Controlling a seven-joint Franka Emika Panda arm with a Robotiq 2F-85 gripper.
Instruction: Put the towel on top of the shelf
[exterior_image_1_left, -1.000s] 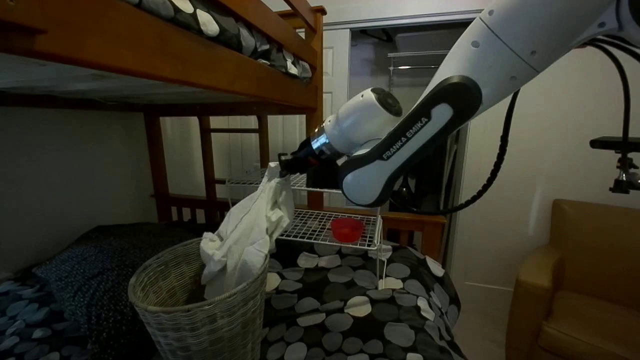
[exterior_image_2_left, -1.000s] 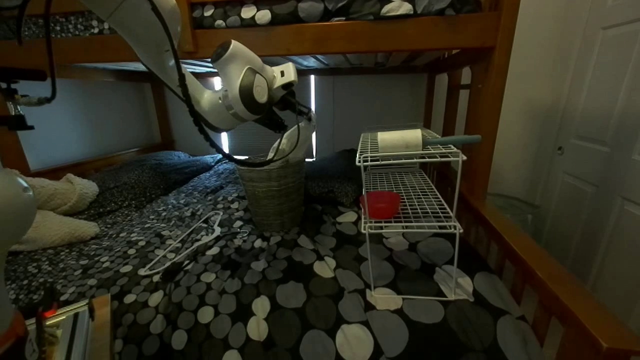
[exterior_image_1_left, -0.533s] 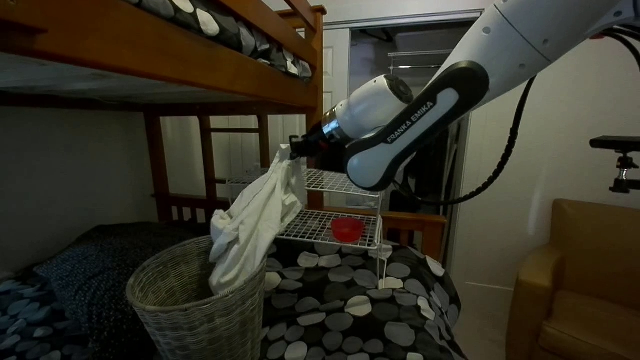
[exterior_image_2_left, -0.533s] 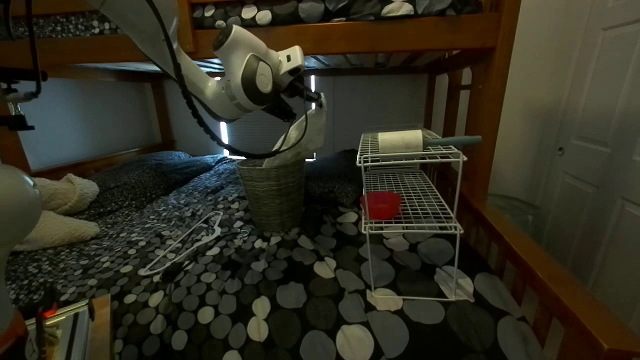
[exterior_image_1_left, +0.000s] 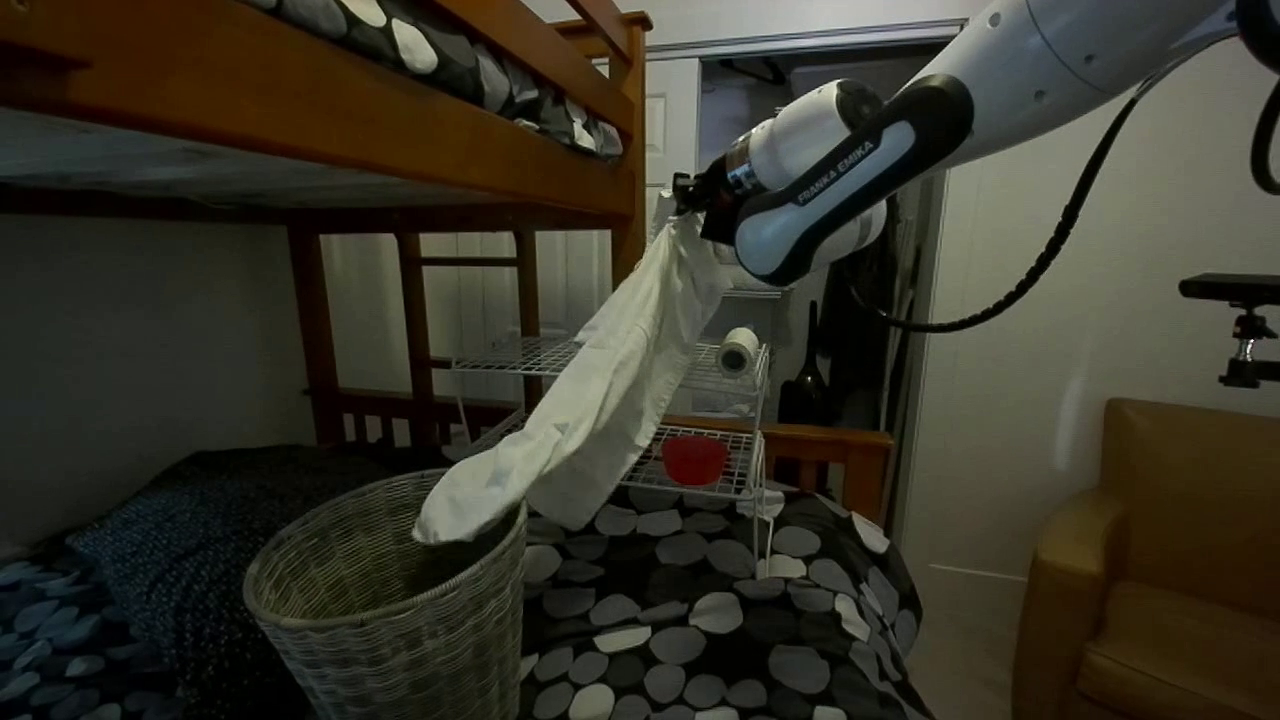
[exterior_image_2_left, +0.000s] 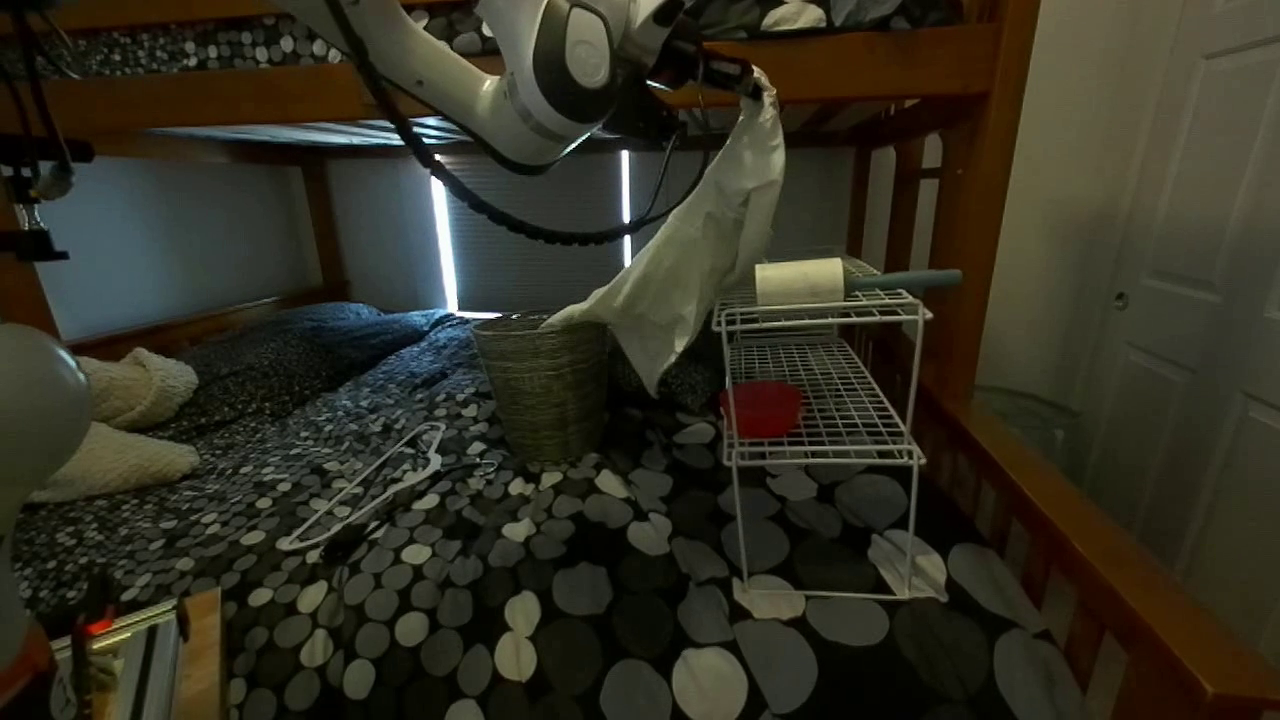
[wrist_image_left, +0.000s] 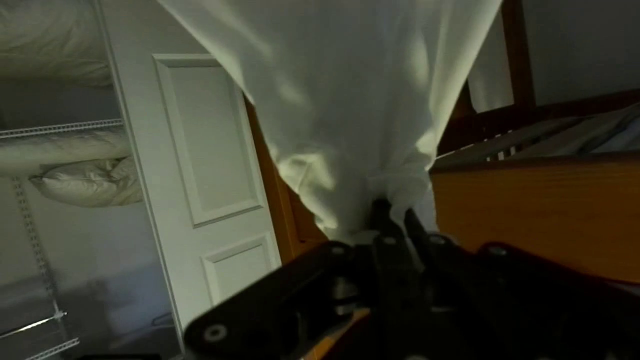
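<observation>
Towel (exterior_image_1_left: 607, 385) rose w/ claw (wrist_image_left: 397, 217) — long axis diag., btm twd basket (exterior_image_1_left: 430, 645).

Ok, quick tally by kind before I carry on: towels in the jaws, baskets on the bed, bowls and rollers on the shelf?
Towel: 1, in the jaws
Basket: 1
Bowl: 1, on the lower tier of the shelf
Roller: 1, on the top tier
Total: 4

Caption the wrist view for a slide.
The gripper pinches the gathered white towel, with a panelled door on the picture's left and the wooden bed frame on its right.
</observation>
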